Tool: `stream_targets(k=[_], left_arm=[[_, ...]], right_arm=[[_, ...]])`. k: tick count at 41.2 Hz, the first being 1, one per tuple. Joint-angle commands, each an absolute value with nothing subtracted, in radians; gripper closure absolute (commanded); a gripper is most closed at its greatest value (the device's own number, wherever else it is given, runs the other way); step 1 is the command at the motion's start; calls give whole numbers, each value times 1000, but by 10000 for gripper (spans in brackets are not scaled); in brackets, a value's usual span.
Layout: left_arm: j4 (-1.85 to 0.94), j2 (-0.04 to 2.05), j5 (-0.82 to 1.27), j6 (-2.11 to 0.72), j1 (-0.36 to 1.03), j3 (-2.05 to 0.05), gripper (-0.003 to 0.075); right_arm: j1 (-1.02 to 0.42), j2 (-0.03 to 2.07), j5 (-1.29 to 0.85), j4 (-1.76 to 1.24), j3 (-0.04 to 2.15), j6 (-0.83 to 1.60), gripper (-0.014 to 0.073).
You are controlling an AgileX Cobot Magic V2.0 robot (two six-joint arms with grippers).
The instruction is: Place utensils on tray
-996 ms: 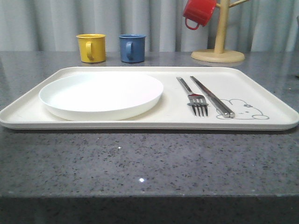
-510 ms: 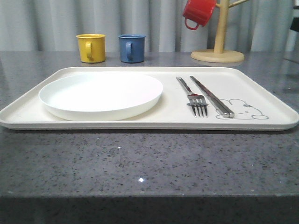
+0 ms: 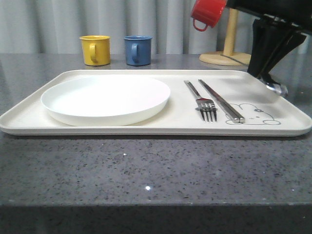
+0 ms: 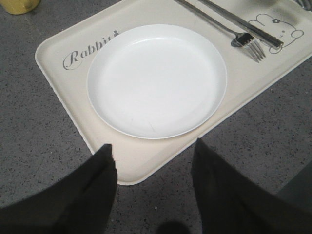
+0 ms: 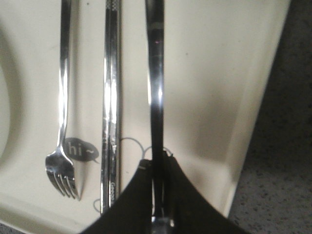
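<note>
The cream tray [image 3: 146, 127] holds the white plate [image 3: 105, 100] on its left half, with the fork [image 3: 202, 100] and the chopstick pair [image 3: 222, 100] side by side on its right half. My right gripper [image 3: 265, 73] hangs over the tray's right end, shut on a spoon [image 3: 277, 87] whose shiny bowl points down toward the rim. In the right wrist view the spoon handle [image 5: 156, 87] runs out from the shut gripper [image 5: 158, 168], parallel to the chopsticks [image 5: 111, 97] and fork [image 5: 63, 97]. My left gripper [image 4: 153, 151] is open and empty above the tray's near left corner [image 4: 131, 158], short of the plate [image 4: 156, 80].
A yellow mug [image 3: 95, 49] and a blue mug [image 3: 137, 49] stand behind the tray. A red mug [image 3: 207, 13] hangs on a wooden mug tree [image 3: 228, 48] at the back right, close to my right arm. Grey stone table [image 3: 146, 170] lies in front.
My right arm has come into the front view from the upper right, carrying the spoon over the tray's right end. Plate, fork and chopsticks have not moved.
</note>
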State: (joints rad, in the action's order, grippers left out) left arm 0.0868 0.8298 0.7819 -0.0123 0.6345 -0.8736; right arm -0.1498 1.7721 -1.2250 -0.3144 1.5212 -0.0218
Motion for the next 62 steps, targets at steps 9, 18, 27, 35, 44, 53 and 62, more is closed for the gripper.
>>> stream_targets(k=[9, 18, 27, 35, 44, 53, 62], left_arm=[[83, 824, 711, -5, 642, -901, 372], [83, 824, 711, -5, 642, -901, 372], [83, 824, 711, -5, 642, -901, 372], [83, 824, 711, -5, 642, -901, 372], [83, 824, 711, -5, 642, -901, 372], [83, 824, 711, -5, 642, -901, 372], [83, 824, 711, -5, 642, -901, 372]], right_arm=[[-150, 1797, -1248, -337, 1547, -55, 594], [-150, 1789, -1244, -336, 1548, -50, 324], [-151, 1702, -1245, -336, 1548, 29, 295], [-220, 1561, -1273, -241, 1547, 82, 295], [-332, 1373, -1280, -96, 1467, 82, 295], [-339, 1151, -1210, -81, 1285, 82, 295], [-338, 920, -1099, -75, 1093, 82, 295]])
